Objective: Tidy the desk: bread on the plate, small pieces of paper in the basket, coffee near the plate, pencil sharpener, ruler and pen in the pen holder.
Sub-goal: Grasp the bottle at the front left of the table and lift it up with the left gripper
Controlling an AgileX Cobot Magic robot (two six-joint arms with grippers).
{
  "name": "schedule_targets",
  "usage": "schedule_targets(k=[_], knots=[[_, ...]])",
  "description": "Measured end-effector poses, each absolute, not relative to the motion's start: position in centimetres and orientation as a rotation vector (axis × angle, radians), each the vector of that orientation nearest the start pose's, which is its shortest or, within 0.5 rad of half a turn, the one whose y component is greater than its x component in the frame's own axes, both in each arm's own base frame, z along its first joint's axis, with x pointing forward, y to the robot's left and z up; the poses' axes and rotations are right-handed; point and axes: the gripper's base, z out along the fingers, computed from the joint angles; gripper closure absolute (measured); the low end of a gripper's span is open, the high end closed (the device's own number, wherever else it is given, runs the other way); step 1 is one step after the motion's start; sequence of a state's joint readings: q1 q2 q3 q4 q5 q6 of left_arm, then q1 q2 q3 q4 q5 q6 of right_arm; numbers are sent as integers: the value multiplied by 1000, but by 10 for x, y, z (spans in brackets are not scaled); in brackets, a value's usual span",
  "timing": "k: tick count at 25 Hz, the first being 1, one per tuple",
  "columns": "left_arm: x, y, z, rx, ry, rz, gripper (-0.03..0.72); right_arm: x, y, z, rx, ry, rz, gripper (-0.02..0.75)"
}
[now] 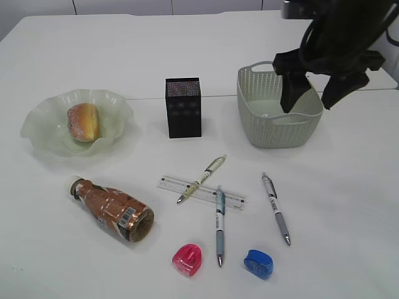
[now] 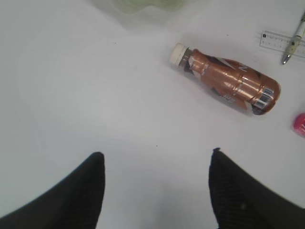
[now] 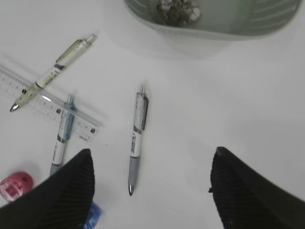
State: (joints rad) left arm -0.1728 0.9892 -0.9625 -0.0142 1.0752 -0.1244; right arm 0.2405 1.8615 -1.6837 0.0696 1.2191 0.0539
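Right pincer (image 1: 315, 93) hangs spread and empty above the table; next, approach the grey pen (image 3: 137, 138) before the basket, squarely across its barrel.

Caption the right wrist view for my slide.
Open right gripper above a grey pen, paper balls in the basket.

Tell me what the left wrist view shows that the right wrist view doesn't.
Only the left wrist view: the coffee bottle lying on its side, and the green plate's edge. Only the right wrist view: the basket holding crumpled paper, the grey pen, the blue-grey pen and the blue sharpener. Both: the ruler, the green pen, the pink sharpener.
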Motion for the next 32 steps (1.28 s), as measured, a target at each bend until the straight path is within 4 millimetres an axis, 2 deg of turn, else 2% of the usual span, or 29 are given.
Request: schedule_targets(k=[4,10,14,19,22,27,32], knots=[[173,-37,339,38,2593,-217,192,346,91,299,-262,2904,147,181],[181,-50,336,-38,2603,-409,192,289,76,284,-271,2931,125,181],[189,-52,336,-240,2559,-494,192,265,69,280,-275,2922,112,181],[199,-51,339,-647,2434,-602,202,260,66,278,-283,2917,89,180],[210,-55,329,-765,2433,-548,224,260,67,278,-282,2911,90,180],[228,-89,294,-835,2557,-429,232,261,67,278,-282,2907,90,180],[243,-131,258,-1073,2528,-416,232,261,67,278,-281,2905,93,180]])
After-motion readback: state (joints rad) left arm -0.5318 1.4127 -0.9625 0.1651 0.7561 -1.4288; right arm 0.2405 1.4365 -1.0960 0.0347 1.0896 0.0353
